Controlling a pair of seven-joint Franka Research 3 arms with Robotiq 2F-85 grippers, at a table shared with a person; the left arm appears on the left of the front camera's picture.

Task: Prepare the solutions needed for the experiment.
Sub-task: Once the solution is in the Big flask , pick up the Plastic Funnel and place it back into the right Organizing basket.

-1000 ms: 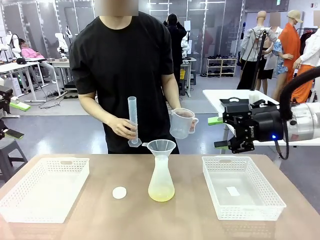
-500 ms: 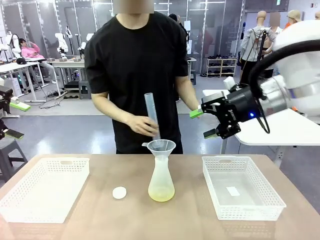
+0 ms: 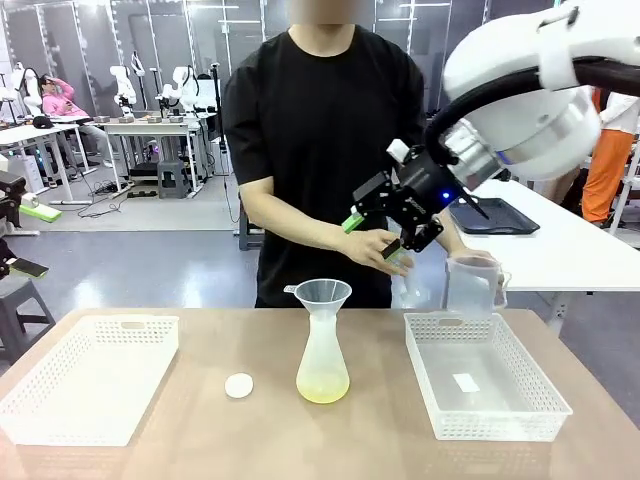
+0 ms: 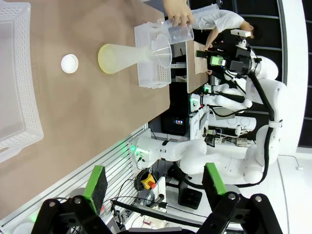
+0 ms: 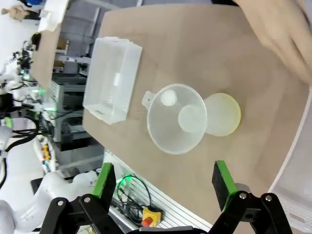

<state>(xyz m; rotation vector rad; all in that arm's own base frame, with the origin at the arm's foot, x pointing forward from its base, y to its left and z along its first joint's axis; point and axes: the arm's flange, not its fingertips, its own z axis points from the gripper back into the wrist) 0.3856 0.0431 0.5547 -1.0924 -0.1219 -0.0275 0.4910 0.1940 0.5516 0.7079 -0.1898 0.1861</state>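
Solution (image 3: 322, 388) sits shallow in the conical flask (image 3: 322, 350), so we'd drop our spread, empty right fingers (image 5: 222, 181) squarely over the funnel (image 3: 322, 292), no tipping.

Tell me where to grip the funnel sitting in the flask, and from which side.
Probably the rim of the funnel, from straight above, one finger inside and one outside: it stands upright in the flask neck with its wide mouth open upward.

The frosted plastic conical flask (image 3: 323, 350) stands mid-table on the brown tabletop (image 3: 200, 440), with a clear plastic funnel (image 3: 323, 295) in its neck and pale yellow liquid (image 3: 322, 388) in its base. A white round cap (image 3: 239, 385) lies just left of it. One white lattice plastic basket (image 3: 120, 319) sits far left, a second basket (image 3: 465, 316) far right. A clear handled measuring jug (image 3: 472, 287) is behind the second basket.
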